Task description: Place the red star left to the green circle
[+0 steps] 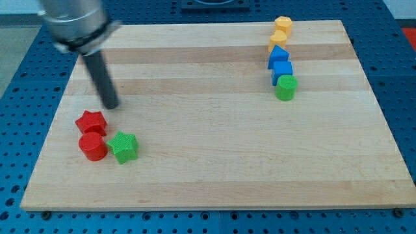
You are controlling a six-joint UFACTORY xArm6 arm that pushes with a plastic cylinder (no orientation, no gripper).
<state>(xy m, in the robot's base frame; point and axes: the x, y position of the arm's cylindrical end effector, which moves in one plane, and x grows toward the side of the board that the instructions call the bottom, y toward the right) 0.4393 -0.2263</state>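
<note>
We are at the approach: my tip [112, 105] sits just beyond the red star [90, 121] at the near left; no gripper here. Next we must push the star far right, stopping left of the green circle [285, 87].

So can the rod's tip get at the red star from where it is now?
Probably yes. My tip sits just above and slightly right of the red star, with bare board between them; the red circle and green star lie on its near side.

Lab: wooden board [214, 162] on blue perforated bench [403, 78].
</note>
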